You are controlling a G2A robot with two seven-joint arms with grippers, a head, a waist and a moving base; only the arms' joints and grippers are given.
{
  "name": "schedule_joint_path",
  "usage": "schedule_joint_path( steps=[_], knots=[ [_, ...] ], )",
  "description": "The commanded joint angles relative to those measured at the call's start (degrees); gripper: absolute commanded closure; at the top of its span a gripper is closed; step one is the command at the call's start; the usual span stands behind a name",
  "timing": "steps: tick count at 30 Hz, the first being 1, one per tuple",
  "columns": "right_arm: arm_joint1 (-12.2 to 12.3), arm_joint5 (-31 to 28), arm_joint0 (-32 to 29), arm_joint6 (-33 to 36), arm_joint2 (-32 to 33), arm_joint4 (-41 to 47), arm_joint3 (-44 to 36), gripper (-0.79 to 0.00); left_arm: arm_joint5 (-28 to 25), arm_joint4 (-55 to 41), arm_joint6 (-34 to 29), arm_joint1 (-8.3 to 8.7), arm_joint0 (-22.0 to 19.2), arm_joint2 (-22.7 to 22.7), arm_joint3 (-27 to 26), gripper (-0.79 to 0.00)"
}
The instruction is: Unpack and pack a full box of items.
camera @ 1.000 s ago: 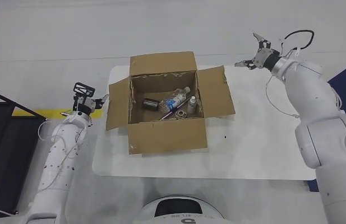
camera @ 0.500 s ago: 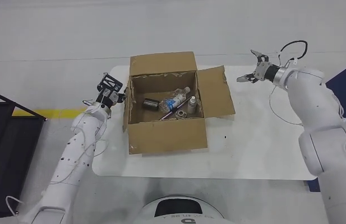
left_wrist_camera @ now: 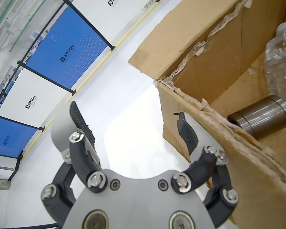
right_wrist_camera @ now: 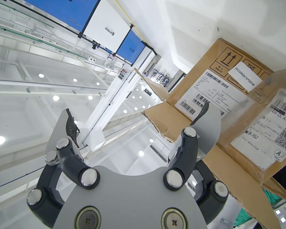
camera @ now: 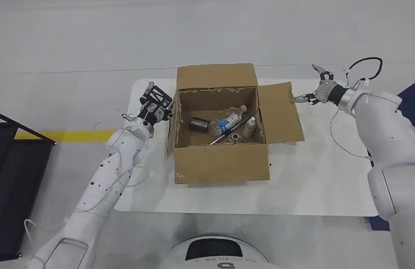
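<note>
Left gripper has its fingers spread wide with nothing between them. One pad sits right up against the outside of the box at its left wall, though I can't tell if it actually touches. The right gripper is the same deal: fingers apart and empty, with one tip just beside the outer edge of the right flap.

The box sits on the table, up toward the far edge and a bit left of the middle, with its flaps open. From above, the left gripper is near the far-left corner and the right gripper is by the far edge, just past that flap.

Inside, a metal cylinder lies on its side close to the left wall, a plastic bottle lies next to it, and a small white bottle stands nearer the right wall. There are a couple of smaller bits I can't make out.

My read: the unpacking hasn't properly started, and both arms are just working the sides. If it were me, I'd push the flaps fully down first so they don't catch a wrist. Then I'd come in from straight above. The left arm should take the cylinder across its round body, low and centred, because it looks heavy and will roll. I'd go gently on the bottle, since it looks thin and crushable.
</note>
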Motion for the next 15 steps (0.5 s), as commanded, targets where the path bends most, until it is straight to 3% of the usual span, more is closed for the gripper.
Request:
schedule_joint_path(
  steps=[1,7,15],
  knots=[
    [0.7,-0.1,-0.3,0.1,0.6,0.0,-0.2,-0.785,0.3,-0.3,0.1,-0.14,-0.4,0.1,0.4,-0.785],
    [2.3,1.5,-1.3,-0.8,1.7,-1.3,-3.5,-0.785,1.0,-3.1,0.4,-0.23,-0.8,-1.6,2.5,-0.785],
    [2.4,5.5,-2.0,-3.7,1.4,-3.9,-13.1,-0.785,1.5,-6.1,1.6,0.31,-0.3,-6.2,7.5,-0.785]
  ],
)
